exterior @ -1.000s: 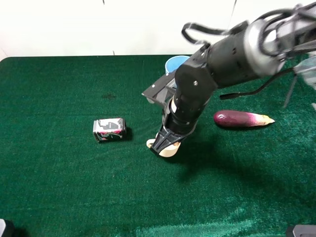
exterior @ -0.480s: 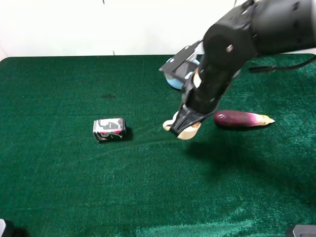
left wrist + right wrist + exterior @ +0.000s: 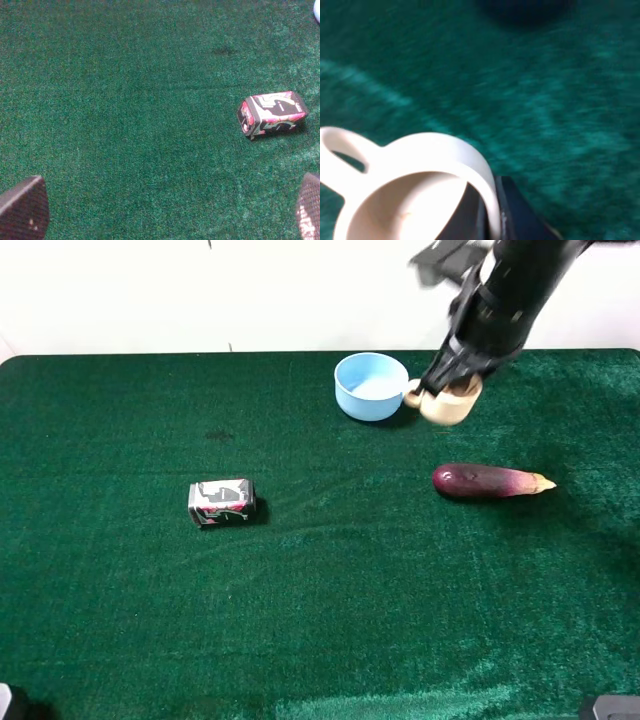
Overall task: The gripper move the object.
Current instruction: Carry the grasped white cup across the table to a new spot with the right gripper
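Note:
My right gripper point(image 3: 448, 388) is shut on the rim of a small cream mug point(image 3: 444, 404) and holds it in the air at the back right, just right of the light blue bowl point(image 3: 370, 386). In the right wrist view the mug point(image 3: 415, 190) fills the lower left with its handle out to the side, and a dark finger point(image 3: 515, 215) presses on its rim. The black right arm point(image 3: 510, 290) reaches in from the top right. My left gripper point(image 3: 165, 207) is open and empty; only its two fingertips point(image 3: 22, 207) show, above bare green cloth.
A purple eggplant point(image 3: 490, 481) lies right of centre. A small pink and black carton point(image 3: 222, 501) lies on its side left of centre, also in the left wrist view point(image 3: 272, 113). The green cloth point(image 3: 300, 620) covers the whole table.
My right gripper has lifted the mug from the middle of the cloth and carried it back and to the right, up beside the blue bowl. The left gripper has not moved.

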Robot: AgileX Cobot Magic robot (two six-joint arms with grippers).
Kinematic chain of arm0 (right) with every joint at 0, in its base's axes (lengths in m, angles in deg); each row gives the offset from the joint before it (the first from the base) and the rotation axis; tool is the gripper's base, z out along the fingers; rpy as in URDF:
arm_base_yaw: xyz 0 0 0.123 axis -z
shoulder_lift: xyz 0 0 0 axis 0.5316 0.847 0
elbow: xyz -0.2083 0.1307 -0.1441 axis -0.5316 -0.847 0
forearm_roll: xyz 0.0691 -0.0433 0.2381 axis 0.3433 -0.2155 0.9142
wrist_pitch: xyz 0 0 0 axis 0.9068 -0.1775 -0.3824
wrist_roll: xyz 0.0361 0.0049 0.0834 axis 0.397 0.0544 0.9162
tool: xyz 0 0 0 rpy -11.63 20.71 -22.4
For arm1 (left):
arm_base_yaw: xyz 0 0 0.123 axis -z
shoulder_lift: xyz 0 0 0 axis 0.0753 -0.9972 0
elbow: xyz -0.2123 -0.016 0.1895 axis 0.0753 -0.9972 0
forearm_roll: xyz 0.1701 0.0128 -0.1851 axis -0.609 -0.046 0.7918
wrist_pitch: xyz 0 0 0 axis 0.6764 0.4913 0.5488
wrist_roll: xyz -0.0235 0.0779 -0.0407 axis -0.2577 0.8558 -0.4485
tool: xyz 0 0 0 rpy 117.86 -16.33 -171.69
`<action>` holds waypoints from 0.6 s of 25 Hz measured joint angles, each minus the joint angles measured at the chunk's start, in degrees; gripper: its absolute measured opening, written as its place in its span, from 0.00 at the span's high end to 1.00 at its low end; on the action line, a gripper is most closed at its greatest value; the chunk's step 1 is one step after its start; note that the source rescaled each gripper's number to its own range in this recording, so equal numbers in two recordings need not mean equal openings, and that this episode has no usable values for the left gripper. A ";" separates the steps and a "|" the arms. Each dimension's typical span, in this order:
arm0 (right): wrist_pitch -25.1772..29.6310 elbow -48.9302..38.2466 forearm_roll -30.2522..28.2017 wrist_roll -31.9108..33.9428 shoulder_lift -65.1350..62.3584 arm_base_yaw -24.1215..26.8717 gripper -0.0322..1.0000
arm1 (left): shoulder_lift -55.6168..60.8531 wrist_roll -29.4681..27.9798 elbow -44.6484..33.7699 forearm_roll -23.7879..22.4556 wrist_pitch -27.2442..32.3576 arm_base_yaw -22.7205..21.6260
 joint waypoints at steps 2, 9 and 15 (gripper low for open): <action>0.25 1.83 0.00 -1.64 0.32 2.51 0.97 | 0.00 0.00 0.00 0.00 0.00 0.00; 2.42 9.95 0.00 -7.18 8.08 10.52 0.97 | 0.00 0.00 0.00 0.00 0.00 0.00; 5.32 19.08 0.32 -10.60 18.09 15.05 0.97 | 0.00 0.00 0.00 0.00 0.00 0.00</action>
